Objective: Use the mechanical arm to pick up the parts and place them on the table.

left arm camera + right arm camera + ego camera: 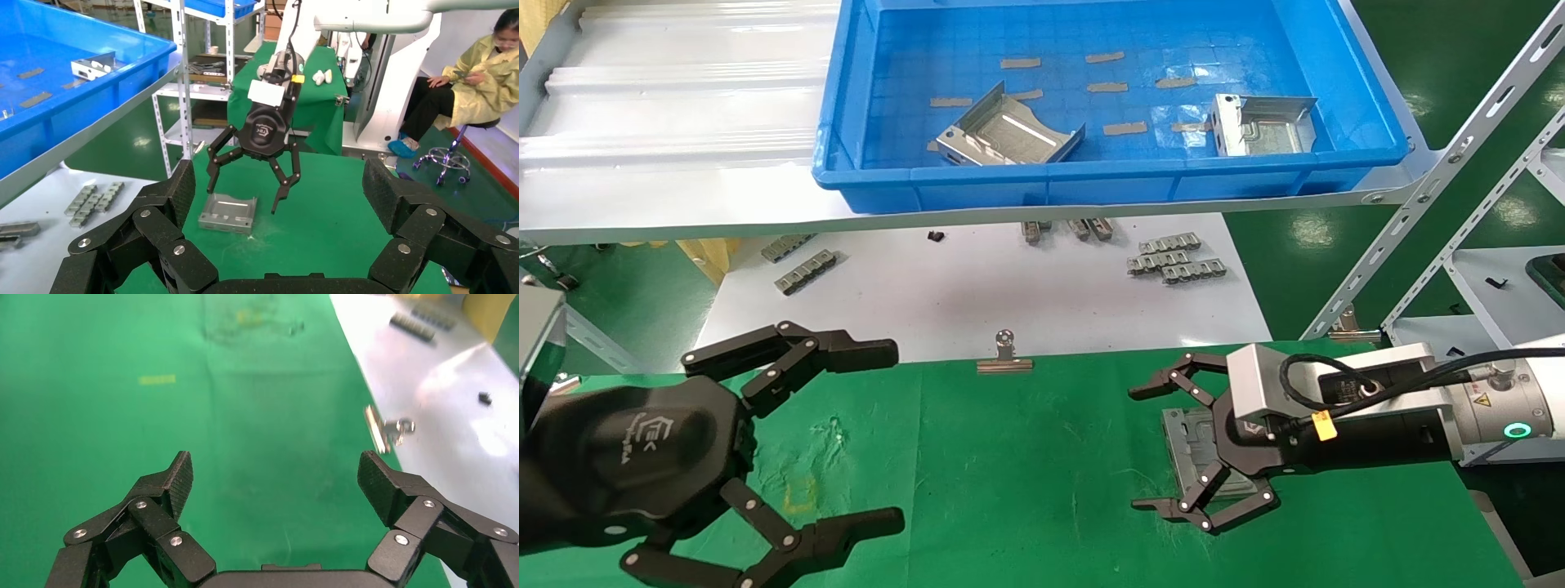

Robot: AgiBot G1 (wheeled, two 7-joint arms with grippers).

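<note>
One silver part (1185, 441) lies flat on the green felt table (1042, 490), partly under my right gripper (1142, 449). That gripper is open and empty and hovers just above the part without touching it. The left wrist view shows the part (227, 213) below the right gripper (245, 193). The part is hidden from the right wrist view, where the right gripper (275, 478) is over bare felt. Two more parts (1009, 135) (1267, 126) lie in the blue tray (1091, 184). My left gripper (888, 437) is open and empty at the table's left.
The tray stands on a raised shelf at the back. Below it, a white sheet (977, 302) carries grey toothed strips (1173, 261) (805, 269). A silver binder clip (1005, 359) sits at the felt's far edge. A metal rack (1442, 180) stands at the right.
</note>
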